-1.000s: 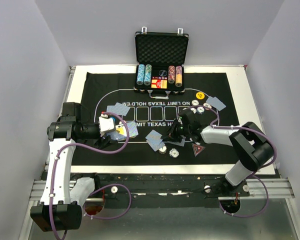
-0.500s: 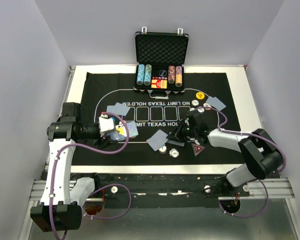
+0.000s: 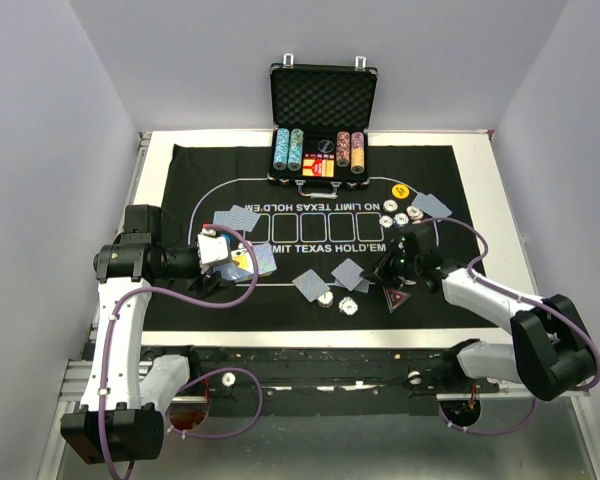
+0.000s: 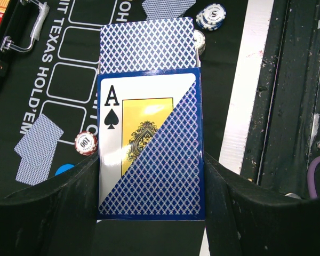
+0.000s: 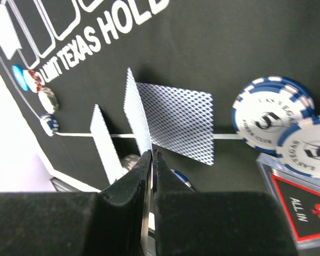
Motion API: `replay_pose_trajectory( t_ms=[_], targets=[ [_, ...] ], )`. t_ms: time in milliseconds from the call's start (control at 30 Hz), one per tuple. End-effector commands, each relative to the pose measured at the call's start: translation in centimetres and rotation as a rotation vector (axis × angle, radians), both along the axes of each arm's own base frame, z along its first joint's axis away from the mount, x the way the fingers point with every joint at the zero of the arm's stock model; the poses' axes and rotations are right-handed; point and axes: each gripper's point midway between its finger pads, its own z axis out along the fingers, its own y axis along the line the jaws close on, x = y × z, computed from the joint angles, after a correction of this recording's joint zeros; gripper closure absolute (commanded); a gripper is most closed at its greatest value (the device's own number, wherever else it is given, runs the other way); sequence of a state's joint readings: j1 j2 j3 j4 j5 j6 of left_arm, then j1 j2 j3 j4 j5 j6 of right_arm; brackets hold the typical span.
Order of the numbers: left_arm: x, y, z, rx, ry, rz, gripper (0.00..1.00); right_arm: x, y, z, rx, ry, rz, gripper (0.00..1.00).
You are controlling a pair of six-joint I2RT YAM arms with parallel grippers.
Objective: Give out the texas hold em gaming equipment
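Top view: 2 robot arms over a black poker mat (image 3: 180,165). The L gripper (image 4: 149,176) is clenched on a blue deck (image 4: 149,154), ace of spades on its face, held above the mat's left edge. The R gripper (image 5: 151,160) pinches 1 blue-backed card (image 5: 134,109) on its edge, jaws almost together, just right of the mat's centre. A red marker (image 3: 395,298) lies flat just beside the R gripper, w/ blue-and-white chips (image 5: 269,120) near it. Loose cards (image 3: 348,272) lie by the front edge, approx. centre. A yellow button (image 3: 400,190) sits toward the back-right corner. An open case (image 3: 322,100) stands at the mat's back edge.
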State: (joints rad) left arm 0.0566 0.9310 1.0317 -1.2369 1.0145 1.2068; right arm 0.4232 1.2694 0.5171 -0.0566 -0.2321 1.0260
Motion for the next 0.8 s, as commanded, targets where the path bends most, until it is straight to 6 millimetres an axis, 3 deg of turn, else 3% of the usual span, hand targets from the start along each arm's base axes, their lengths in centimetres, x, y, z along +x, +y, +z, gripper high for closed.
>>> replay_pose_trajectory(
  t_ms=[0,133,233,333,500,600,767],
  targets=[
    [-0.4,-0.5,0.5,-0.028,-0.015,-0.026,0.55,-2.0,-2.0,-2.4,-0.108,0.076,0.009,0.88],
    [-0.4,-0.5,0.6,-0.027,-0.019,-0.024,0.55,-2.6,-2.3,-3.5,-0.132,0.122,0.016,0.76],
    [-0.5,-0.5,0.6,-0.026,-0.019,-0.025,0.55,-2.5,-2.8,-3.3,-0.166,0.129,0.009,0.59],
    [-0.5,-0.5,0.5,-0.023,-0.019,-0.025,0.55,-1.9,-3.4,-1.6,-0.198,0.091,-0.014,0.47],
    [-0.5,-0.5,0.5,-0.023,-0.023,-0.027,0.55,-1.2,-3.7,2.9,-0.222,-0.029,0.037,0.43],
    [-0.4,-0.5,0.5,-0.029,-0.018,-0.025,0.55,-1.2,-2.1,5.2,-0.201,-0.126,0.146,0.39],
    [-0.3,-0.6,0.7,-0.036,-0.012,-0.025,0.55,-2.6,1.7,6.6,-0.360,-0.279,0.348,0.37]
  ],
)
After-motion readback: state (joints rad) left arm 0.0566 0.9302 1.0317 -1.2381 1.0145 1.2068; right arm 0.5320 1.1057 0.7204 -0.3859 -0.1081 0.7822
